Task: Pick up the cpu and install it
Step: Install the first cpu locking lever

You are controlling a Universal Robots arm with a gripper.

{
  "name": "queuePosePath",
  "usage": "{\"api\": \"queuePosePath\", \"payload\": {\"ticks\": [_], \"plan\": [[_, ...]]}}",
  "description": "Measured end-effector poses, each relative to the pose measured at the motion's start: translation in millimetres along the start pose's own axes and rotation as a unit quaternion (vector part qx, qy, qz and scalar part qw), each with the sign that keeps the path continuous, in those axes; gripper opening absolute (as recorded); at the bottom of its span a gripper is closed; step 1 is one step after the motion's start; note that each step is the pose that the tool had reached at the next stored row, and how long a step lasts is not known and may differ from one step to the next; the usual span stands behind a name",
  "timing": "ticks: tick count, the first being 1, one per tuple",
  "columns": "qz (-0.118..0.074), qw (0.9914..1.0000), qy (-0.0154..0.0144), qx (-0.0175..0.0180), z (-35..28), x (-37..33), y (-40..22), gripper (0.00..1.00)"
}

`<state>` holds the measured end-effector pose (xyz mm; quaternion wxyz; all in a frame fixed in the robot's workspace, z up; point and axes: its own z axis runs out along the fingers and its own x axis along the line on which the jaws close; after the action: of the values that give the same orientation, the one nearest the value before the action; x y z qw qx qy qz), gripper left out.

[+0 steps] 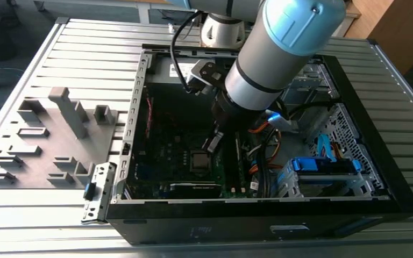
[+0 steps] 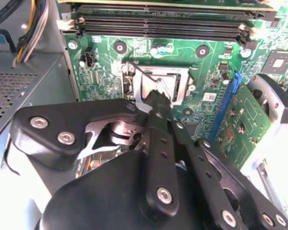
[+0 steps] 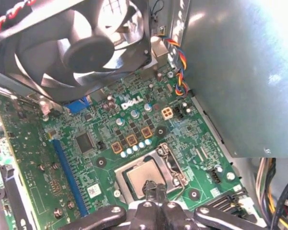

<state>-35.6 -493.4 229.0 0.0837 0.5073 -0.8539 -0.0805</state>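
Slatted grey tabletop carries an open computer case, where the gripper hangs with its fingertips drawn close together just over the cpu, which lies in the motherboard socket, a fan beyond; it grips nothing.

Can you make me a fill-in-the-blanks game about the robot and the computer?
1. The gripper is reaching down inside an open computer ____.
2. The cpu sits in a metal frame on the ____ circuit board.
3. In the first wrist view, a big black ____ with curved blades hangs above the board.
4. The long slot beside the chip is coloured ____.

Missing words: case; green; fan; blue
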Motion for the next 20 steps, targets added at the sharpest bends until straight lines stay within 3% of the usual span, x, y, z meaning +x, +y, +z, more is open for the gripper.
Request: {"api": "queuePosePath", "payload": {"ticks": [10,20], "plan": [[0.0,1.0,-0.0009,-0.0004,5.1,-4.3,1.0,0.11],[0.0,1.0,-0.001,-0.0005,11.0,-13.1,4.3,0.11]]}}
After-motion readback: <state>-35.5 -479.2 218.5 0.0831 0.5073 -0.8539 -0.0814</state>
